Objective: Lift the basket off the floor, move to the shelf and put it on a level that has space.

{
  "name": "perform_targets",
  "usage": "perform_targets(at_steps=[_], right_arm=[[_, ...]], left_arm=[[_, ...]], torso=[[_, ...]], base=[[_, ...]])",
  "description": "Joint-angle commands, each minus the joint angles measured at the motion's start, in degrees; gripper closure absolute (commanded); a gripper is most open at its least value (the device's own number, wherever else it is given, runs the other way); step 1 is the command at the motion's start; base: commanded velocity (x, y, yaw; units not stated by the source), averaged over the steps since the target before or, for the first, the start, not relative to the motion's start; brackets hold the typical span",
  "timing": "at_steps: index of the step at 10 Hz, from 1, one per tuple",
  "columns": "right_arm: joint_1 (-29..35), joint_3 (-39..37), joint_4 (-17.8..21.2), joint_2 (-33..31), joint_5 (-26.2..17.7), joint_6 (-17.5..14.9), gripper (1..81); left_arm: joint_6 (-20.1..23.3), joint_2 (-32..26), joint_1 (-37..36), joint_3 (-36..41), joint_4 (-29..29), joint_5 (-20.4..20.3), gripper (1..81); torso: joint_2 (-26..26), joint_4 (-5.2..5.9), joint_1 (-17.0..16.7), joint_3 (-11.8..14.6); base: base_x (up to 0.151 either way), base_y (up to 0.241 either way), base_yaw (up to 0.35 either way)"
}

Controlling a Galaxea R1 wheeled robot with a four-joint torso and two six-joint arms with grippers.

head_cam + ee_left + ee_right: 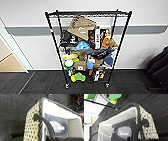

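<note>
Head view: one shelf (88,47); wrist views: one basket (32,127).

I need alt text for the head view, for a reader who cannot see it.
A tall black wire shelf stands on dark carpet floor against a white wall. Its top level is bare, while the lower tiers are crowded with boxes, toys and a brown paper bag.

Head camera facing the shelf (87,47); both wrist cameras close on the basket (33,127).
</note>
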Motion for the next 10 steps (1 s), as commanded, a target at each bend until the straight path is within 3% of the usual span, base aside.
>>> perform_targets(at_steps=[1,3,4,8,9,10], right_arm=[[5.6,3.8,-1.3,-0.9,-1.7,-0.4,81.1],[5.7,4.2,-1.3,-0.8,-1.9,-0.8,81.1],[6.1,4.0,-1.6,-0.6,-2.4,-0.9,81.1],[7.9,1.9,-2.4,0.2,-7.2,-0.8,81.1],[7.9,1.7,-2.4,0.4,-7.4,-0.8,81.1],[7.8,1.6,-2.5,0.5,-7.5,-0.8,81.1]], left_arm=[[-0.3,-2.2,-6.9,4.1,-2.0,1.4,81.1],[-0.3,-2.6,-6.6,4.2,-3.4,1.4,81.1],[-0.3,-2.7,-5.8,4.4,-3.8,0.4,81.1],[-0.2,-3.4,0.6,5.7,-4.0,-11.2,81.1],[-0.2,-3.4,1.3,5.7,-4.0,-12.4,81.1],[-0.1,-3.4,1.6,5.7,-3.9,-12.4,81.1]], torso=[[5.6,0.00,-3.6,2.5],[9.4,0.00,-6.1,3.3],[11.4,0.00,-7.4,2.1],[19.3,0.00,-12.6,2.5],[21.3,0.00,-13.8,2.5],[23.2,0.00,-15.1,4.6]], base=[[0.000,0.000,0.000],[0.000,0.000,0.000],[0.000,0.000,0.000],[0.000,0.000,0.000],[0.000,0.000,0.000],[0.000,0.000,0.000]])
